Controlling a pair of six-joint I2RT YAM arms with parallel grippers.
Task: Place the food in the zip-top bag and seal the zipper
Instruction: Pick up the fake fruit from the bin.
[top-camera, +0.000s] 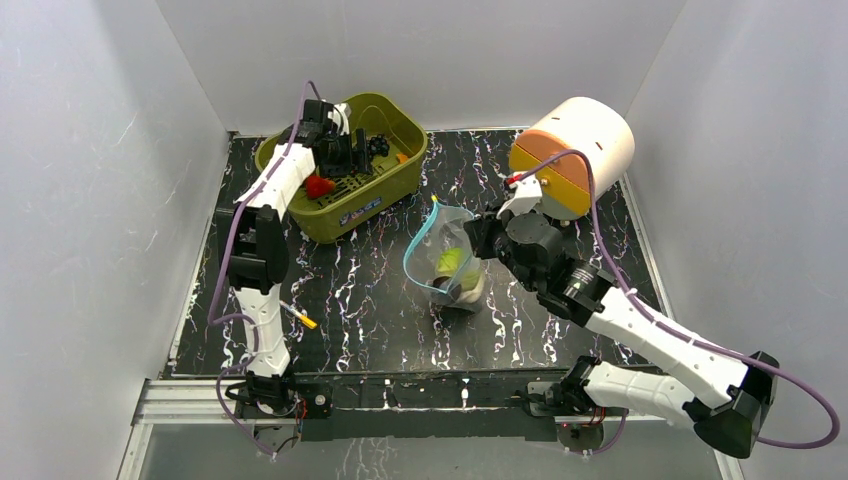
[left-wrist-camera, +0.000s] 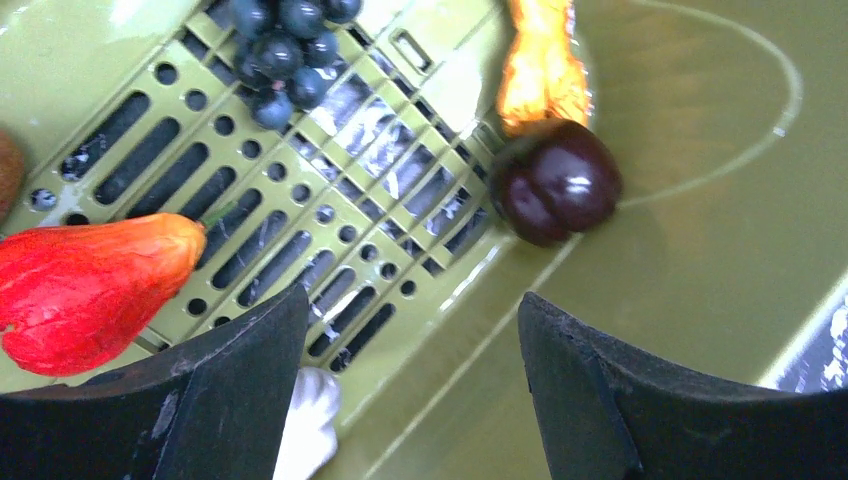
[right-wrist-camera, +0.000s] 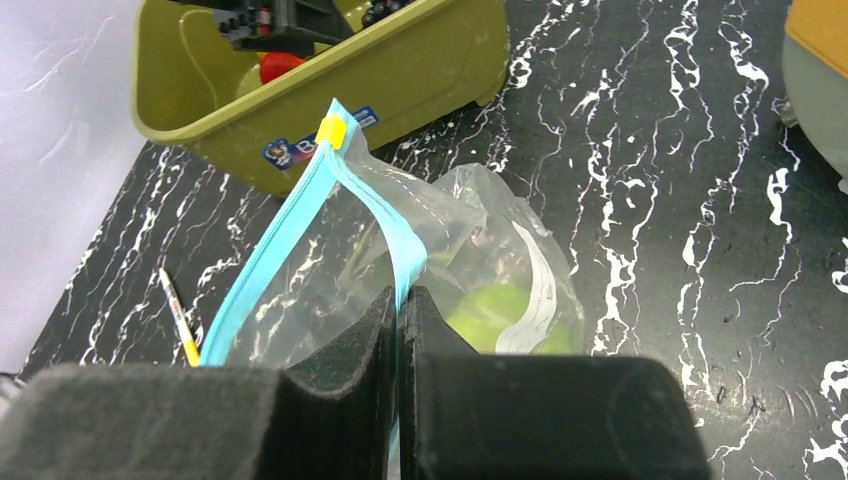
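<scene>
The clear zip-top bag (top-camera: 452, 262) stands at the table's middle with its mouth held open; a pale-green cabbage (right-wrist-camera: 497, 315) lies inside. My right gripper (right-wrist-camera: 400, 300) is shut on the bag's blue-teal zipper strip (right-wrist-camera: 395, 225), whose yellowish end (right-wrist-camera: 331, 131) points toward the bin. My left gripper (left-wrist-camera: 410, 340) is open and empty, down inside the olive-green bin (top-camera: 385, 180). Below it lie a red-orange fruit (left-wrist-camera: 85, 285), a dark grape bunch (left-wrist-camera: 285, 50), a dark round fruit (left-wrist-camera: 555, 180), an orange piece (left-wrist-camera: 540, 65) and a white piece (left-wrist-camera: 310, 420) beside the left finger.
A large cream and orange cylinder (top-camera: 575, 150) stands at the back right. A thin yellow-tipped stick (top-camera: 300, 317) lies on the black marbled table (top-camera: 380, 300) near the left arm. White walls close in three sides.
</scene>
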